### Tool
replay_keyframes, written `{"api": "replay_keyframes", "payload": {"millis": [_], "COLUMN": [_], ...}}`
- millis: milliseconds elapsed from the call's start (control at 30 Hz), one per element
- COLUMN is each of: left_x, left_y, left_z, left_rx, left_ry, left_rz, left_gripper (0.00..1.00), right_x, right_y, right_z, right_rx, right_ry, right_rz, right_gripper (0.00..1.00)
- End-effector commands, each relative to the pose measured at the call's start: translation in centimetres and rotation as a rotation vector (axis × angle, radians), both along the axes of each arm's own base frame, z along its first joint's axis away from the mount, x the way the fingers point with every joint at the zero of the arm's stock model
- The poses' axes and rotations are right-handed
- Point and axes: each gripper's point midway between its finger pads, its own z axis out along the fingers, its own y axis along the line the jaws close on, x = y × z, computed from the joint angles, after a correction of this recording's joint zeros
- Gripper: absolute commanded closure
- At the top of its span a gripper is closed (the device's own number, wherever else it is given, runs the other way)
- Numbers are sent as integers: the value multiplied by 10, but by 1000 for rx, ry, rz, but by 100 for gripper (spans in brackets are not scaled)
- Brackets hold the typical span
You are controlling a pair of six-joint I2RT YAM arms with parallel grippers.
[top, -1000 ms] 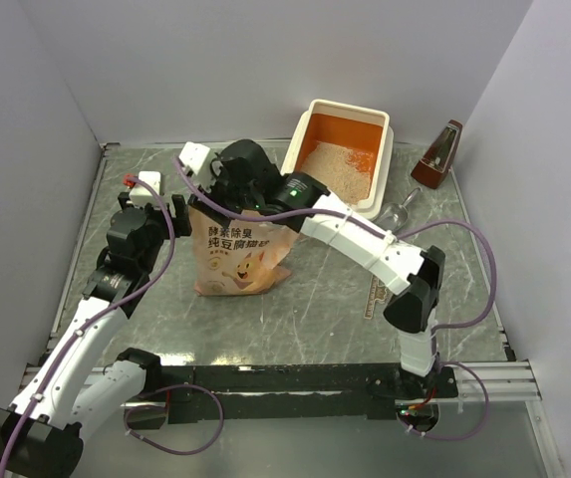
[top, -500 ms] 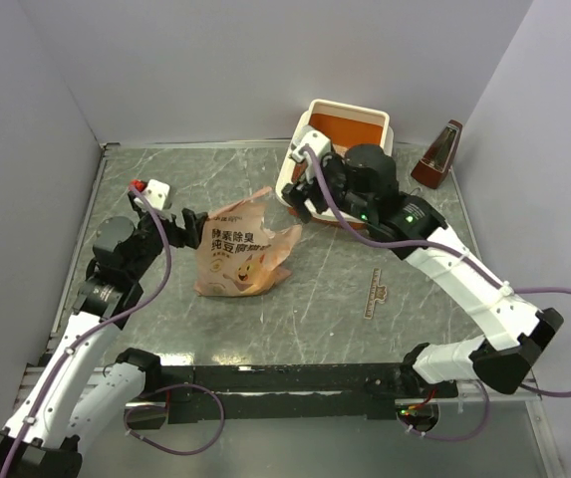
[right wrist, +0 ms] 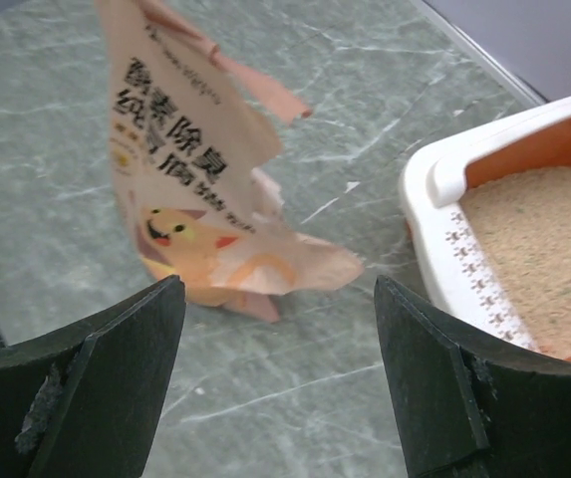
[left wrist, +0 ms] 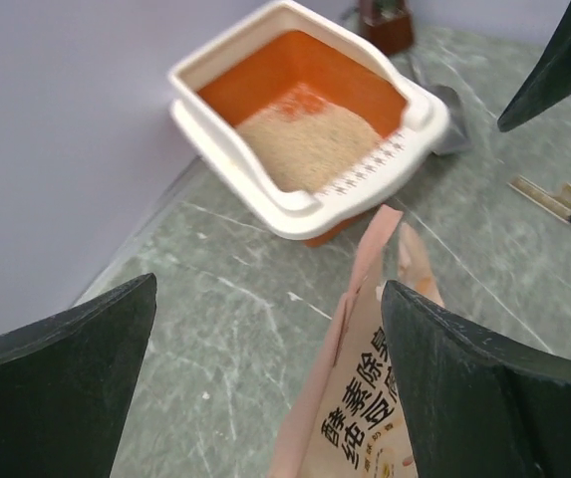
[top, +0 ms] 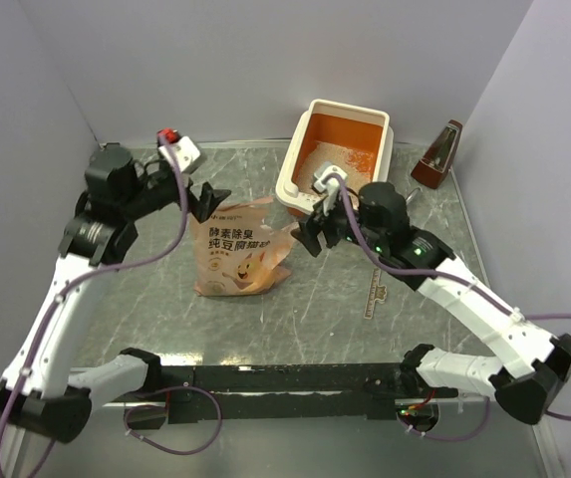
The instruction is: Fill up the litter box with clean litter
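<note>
Pouring looked done: pale beige sandy litter [left wrist: 310, 147] lay in the cream-rimmed orange plastic litter box [top: 351, 107]. The left gripper [top: 209, 200] and right gripper [top: 311, 235] gaped empty, and retreat seemed next.

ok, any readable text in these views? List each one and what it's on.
"酵素除臭": top line on the peach-pink bag.
"纯豆腐猫砂": second line on the same bag.
Finer print lower on the bag: too small to read.
Markings on the ruler: too small to read.
The litter box and the metronome: no text visible.
</note>
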Motion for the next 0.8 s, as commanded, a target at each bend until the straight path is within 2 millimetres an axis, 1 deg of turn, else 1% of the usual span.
{"api": "replay_keyframes", "payload": {"millis": [0,33,67,100,133,167,200,233,267,300,333,367,433,467,533,633,733,767], "left_x": [-5,-3,-5,2,2,4,6,7,11,11,12,18,18,21,21,23,25,26], "left_y": [-27,-31,-33,-36,-39,-40,-42,-43,-44,-45,-46,-46,-50,-52,-53,-54,-52,-52], "left_z": [-28,-31,-31,-40,-44,-45,-51,-54,-62,-67,-71,-80,-91,-99,-106,-126,-148,-152], "left_rx": [119,123,135,146,154,164,168,168,172,177,182,195,215,221,229,275,326,337], "left_ry": [100,116,127,157,171,168,187,195,219,241,256,282,316,336,361,424,465,468], "left_rz": [-239,-261,-286,-296,-310,-320,-325,-324,-322,-323,-320,-306,-306,-307,-304,-286,-250,-241], "left_gripper": [2,1,1,1,1,1,1,1,1,1,1,1,1,1,1,2,5,10], "right_x": [-24,-21,-24,-25,-29,-34,-37,-41,-47,-49,-50,-49,-47,-47,-44,-43,-42,-41], "right_y": [-1,-7,-13,-16,-19,-23,-25,-27,-29,-31,-33,-34,-34,-31,-28,-24,-23,-23], "right_z": [25,18,19,17,9,11,11,3,5,-3,-2,-3,-11,-11,-17,-20,-20,-20], "right_rx": [155,143,146,150,142,155,162,172,191,188,200,202,193,199,195,191,195,197], "right_ry": [-3,8,10,26,49,47,50,85,88,98,93,94,109,110,125,135,133,130], "right_rz": [31,-7,-24,-44,-55,-57,-55,-64,-62,-66,-74,-84,-95,-87,-85,-77,-78,-80], "right_gripper": [17,17,17,17,18,18,18,18,18,18,17,17,17,17,18,18,18,18]}}
